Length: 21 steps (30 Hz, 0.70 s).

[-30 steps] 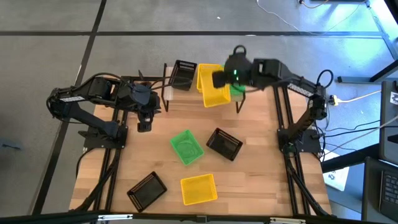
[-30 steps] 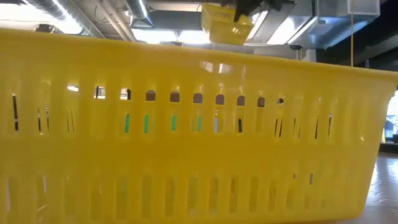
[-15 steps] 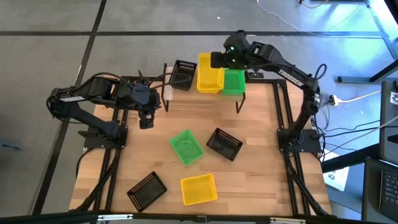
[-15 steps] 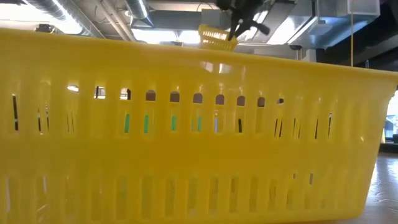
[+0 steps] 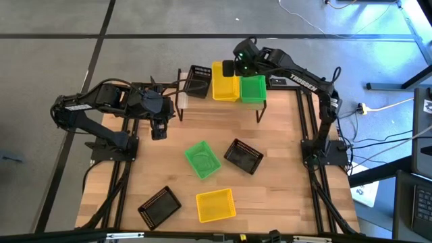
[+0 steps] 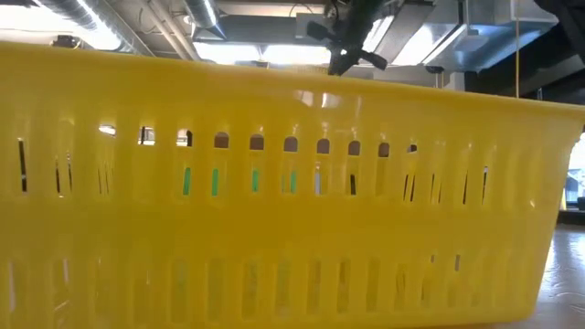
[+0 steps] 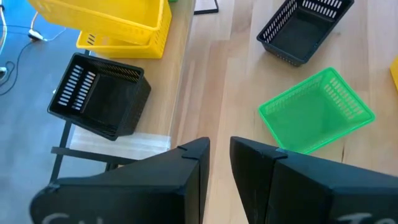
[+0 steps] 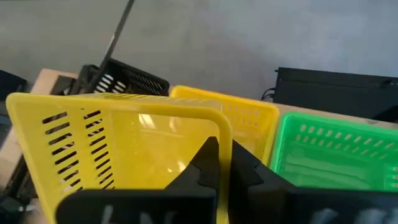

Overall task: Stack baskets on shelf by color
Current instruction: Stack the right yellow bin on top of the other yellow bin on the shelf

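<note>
The shelf (image 5: 181, 101) stands at the table's far edge with a black basket (image 5: 199, 80), a yellow basket (image 8: 252, 112) and a green basket (image 5: 254, 88) side by side on it. My right gripper (image 5: 233, 67) is shut on a second yellow basket (image 8: 118, 146), which sits tilted in the shelf's yellow one. Green (image 5: 202, 160), black (image 5: 243, 156), black (image 5: 160, 206) and yellow (image 5: 216, 204) baskets lie on the table. My left gripper (image 7: 221, 155) hangs open near the shelf's left end, with nothing between its fingers. My right gripper pinches the upper yellow basket's rim (image 8: 222, 132) beside a rounded corner at its far end, one finger inside the wall and one outside. The fingers slant down from the far right. The basket sits tilted over the yellow basket on the shelf.
In the low view a yellow basket (image 6: 274, 201) right at the camera hides nearly the whole table; only my right gripper (image 6: 350, 41) shows above its rim. Bare wood lies between the shelf and the loose baskets.
My right gripper has carried the yellow basket toward the table's far left and downward, from in front of the green basket to over the shelf's yellow one. The basket has turned to line up with it and has sunk behind the near basket's rim in the low view.
</note>
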Motion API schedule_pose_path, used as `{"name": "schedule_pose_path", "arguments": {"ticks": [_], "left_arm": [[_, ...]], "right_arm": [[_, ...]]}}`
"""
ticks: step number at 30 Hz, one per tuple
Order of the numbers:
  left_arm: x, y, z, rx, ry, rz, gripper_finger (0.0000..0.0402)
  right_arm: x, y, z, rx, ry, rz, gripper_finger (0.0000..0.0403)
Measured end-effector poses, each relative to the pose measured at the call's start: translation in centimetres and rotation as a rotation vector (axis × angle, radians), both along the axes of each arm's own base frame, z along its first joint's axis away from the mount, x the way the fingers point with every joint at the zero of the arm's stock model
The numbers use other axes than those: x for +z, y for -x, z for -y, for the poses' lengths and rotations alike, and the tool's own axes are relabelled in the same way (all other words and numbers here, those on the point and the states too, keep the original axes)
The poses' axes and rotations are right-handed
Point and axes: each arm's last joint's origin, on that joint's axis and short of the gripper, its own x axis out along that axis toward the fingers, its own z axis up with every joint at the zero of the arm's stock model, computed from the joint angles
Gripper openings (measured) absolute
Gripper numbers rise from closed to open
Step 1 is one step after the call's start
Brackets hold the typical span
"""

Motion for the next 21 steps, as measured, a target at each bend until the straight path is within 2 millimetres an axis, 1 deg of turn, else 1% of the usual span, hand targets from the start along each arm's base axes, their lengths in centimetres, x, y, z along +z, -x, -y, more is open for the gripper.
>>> {"name": "schedule_pose_path", "arguments": {"ticks": [5,8,21], "left_arm": [[0.0,0.0,0.0,0.0,0.0,0.0,0.0056],[0.0,0.0,0.0,0.0,0.0,0.0,0.0056],[0.0,0.0,0.0,-0.001,-0.001,-0.001,0.0056]], "right_arm": [[-0.17,0.15,0.09,-0.03,0.024,-0.037,0.0],[-0.21,0.2,0.07,-0.007,0.032,-0.059,0.0002],[-0.24,0.22,0.05,0.009,0.04,-0.076,0.0056]]}}
